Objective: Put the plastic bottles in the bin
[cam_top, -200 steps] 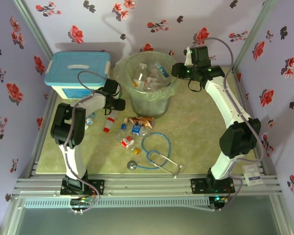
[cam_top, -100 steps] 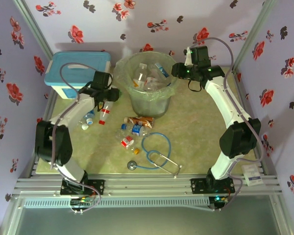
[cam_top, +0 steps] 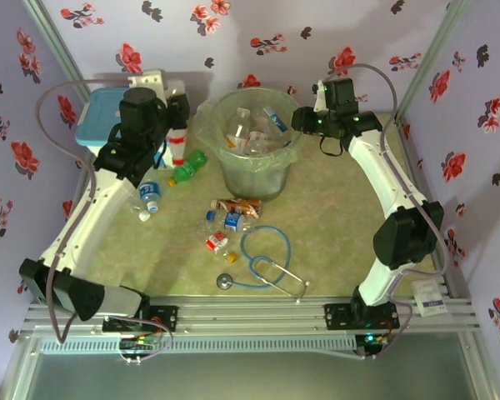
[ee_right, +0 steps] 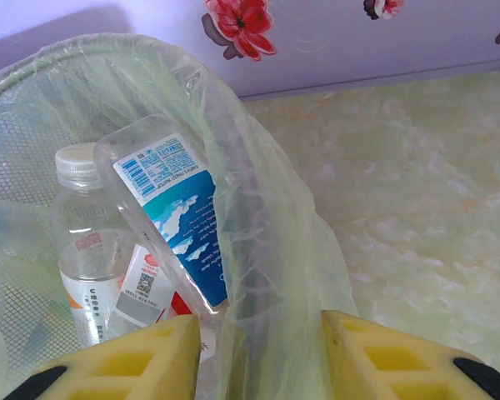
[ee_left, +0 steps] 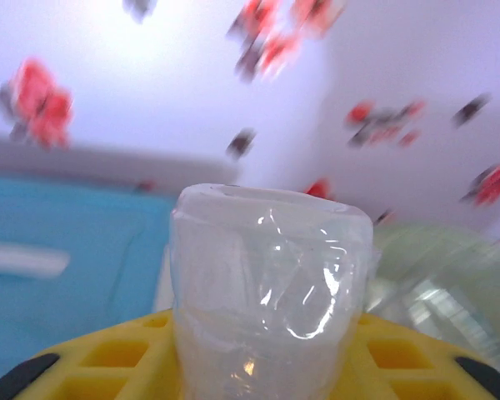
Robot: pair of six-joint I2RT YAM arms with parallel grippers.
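My left gripper [cam_top: 175, 112] is raised to the left of the bin [cam_top: 252, 179] and is shut on a clear bottle [cam_top: 179, 143] with a red label. In the left wrist view that bottle's clear base [ee_left: 271, 283] stands between the yellow fingers [ee_left: 117, 358]. A green bottle [cam_top: 189, 166] lies on the table below it. More bottles [cam_top: 223, 220] lie in front of the bin, and several rest inside it [cam_top: 248, 133]. My right gripper [cam_top: 305, 122] is part shut, its jaws either side of the bin's lined rim [ee_right: 258, 250], beside a blue-labelled bottle [ee_right: 173, 218].
A white box with a light-blue lid [cam_top: 108, 127] stands behind my left arm. A blue-tubed stethoscope [cam_top: 262, 265] lies on the table in front of the bottles. Two small bottles [cam_top: 150, 198] lie by the left arm. Flowered walls close in three sides.
My left arm has lifted the red-labelled bottle off the table, up and back beside the bin. The green bottle now shows where the arm was. The right arm has not moved.
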